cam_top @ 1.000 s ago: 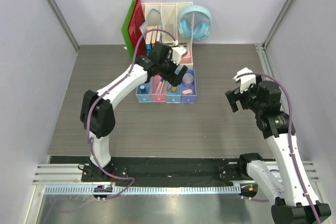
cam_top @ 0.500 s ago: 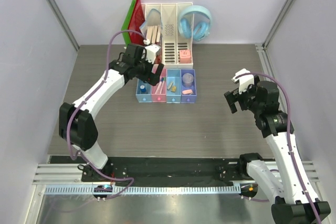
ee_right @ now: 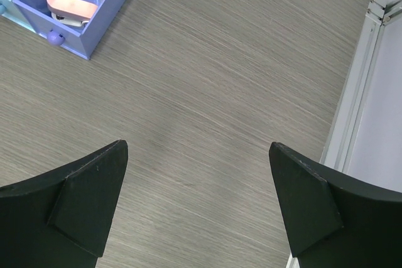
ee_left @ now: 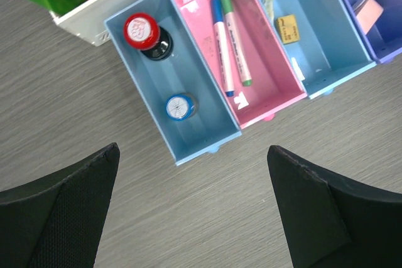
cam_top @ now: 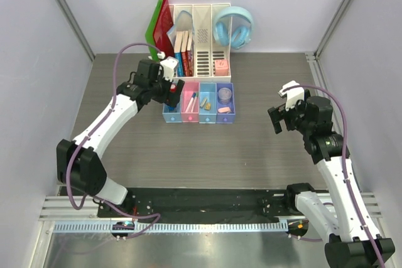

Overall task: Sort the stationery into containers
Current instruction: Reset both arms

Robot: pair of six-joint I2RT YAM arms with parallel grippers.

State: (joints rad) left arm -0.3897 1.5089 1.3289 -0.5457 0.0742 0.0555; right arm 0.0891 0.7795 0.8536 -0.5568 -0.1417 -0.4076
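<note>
Upper middle of the frame, two markers [ee_left: 222,45] lie in the pink tray [ee_left: 267,67]; left gripper [ee_left: 193,155] and right gripper [ee_right: 198,149] gape, empty.

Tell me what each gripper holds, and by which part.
Nothing is held. The left gripper and the right gripper are both open, with nothing between their fingers.

Robot lab test cell, pale panel walls [cam_top: 38,92], aluminium rail [cam_top: 207,225], wood-grain table [cam_top: 251,155]
</note>
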